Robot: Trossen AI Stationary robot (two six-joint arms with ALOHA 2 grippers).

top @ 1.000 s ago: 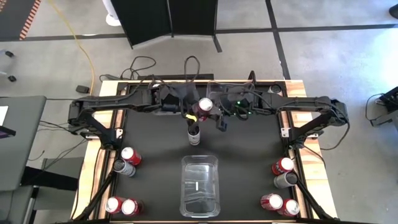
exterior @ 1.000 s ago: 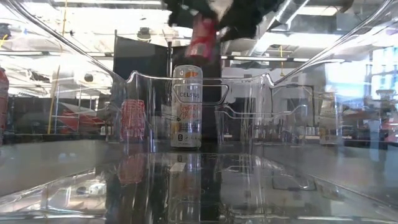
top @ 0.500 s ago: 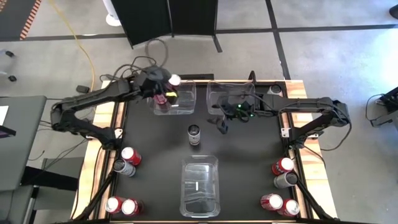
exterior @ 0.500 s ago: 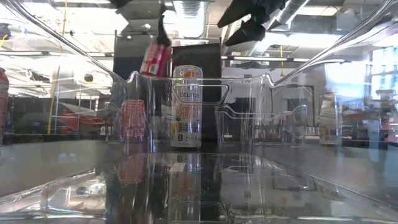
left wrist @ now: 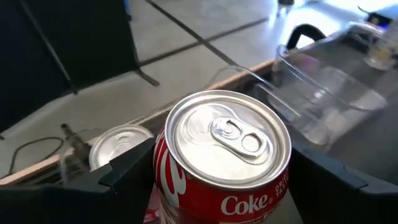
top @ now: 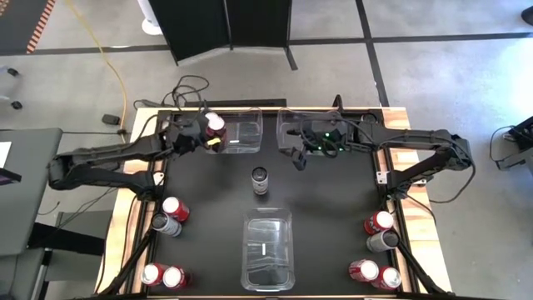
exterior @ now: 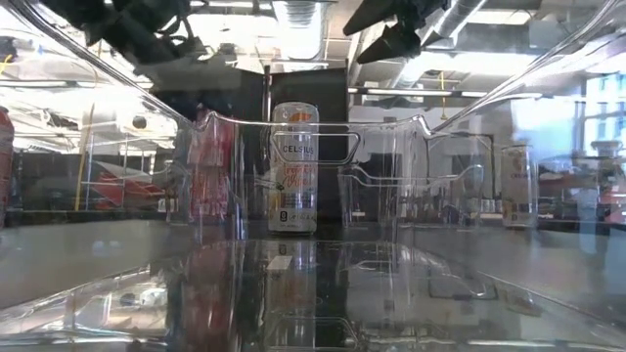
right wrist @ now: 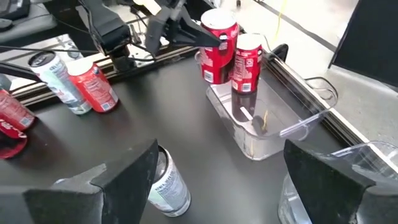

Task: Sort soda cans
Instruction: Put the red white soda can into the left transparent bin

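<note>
Left gripper [top: 208, 133] closed around a red Coke can [top: 215, 123], held upright at the far-left bin [top: 241, 133], over its outer end; one dark finger [left wrist: 124, 171] pressed on each side of the can. A second red can [right wrist: 248, 62] standing inside the same bin, right beside the held one; whether the held can already touches the bin floor is hard to tell from these views. Right gripper [top: 296, 160] hanging with fingers spread wide and nothing between them, on the other side of that bin, near the far-right bin [top: 300, 125]. A white and silver can [top: 261, 179] upright on the black table [top: 333, 208], a bit nearer than the far-left bin, between it and the near middle bin [top: 268, 248]. Further from that bin, four cans in the near left group [top: 166, 217] and four cans in the near right group [top: 379, 229], red ones and grey ones mixed.
</note>
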